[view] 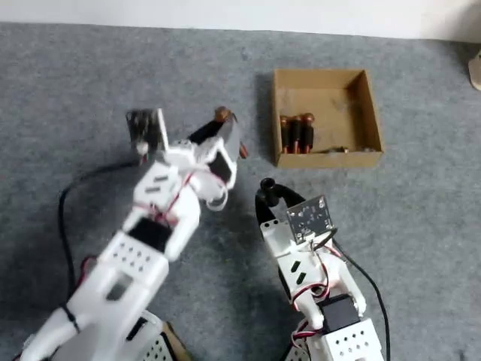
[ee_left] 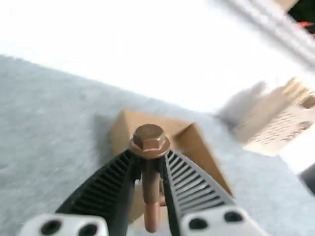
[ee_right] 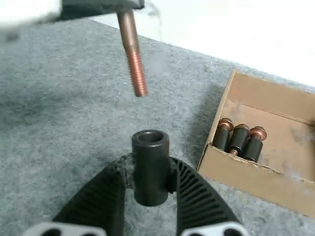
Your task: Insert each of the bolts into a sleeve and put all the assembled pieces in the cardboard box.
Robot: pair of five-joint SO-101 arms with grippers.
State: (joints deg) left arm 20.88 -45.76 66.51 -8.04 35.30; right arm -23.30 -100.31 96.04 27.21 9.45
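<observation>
- While your left gripper (ee_left: pixel 150 157) is clamped on the copper-coloured hex-head bolt (ee_left: pixel 149 140) just under its head, the threaded shank hangs free over the middle of the grey felt desk (view: pixel 90 90).
- Your right gripper (ee_right: pixel 150 178) is closed around the short black cylindrical sleeve (ee_right: pixel 150 147), bore up; the bolt's tip sits above it, not touching.
- The open brown cardboard box (view: pixel 353 113) stands near the desk's far edge. Three assembled bolt-and-sleeve pieces (view: pixel 297 134) lie side by side near its left wall.

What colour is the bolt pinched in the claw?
Copper-brown; the bolt shows best in the left wrist view.
</observation>
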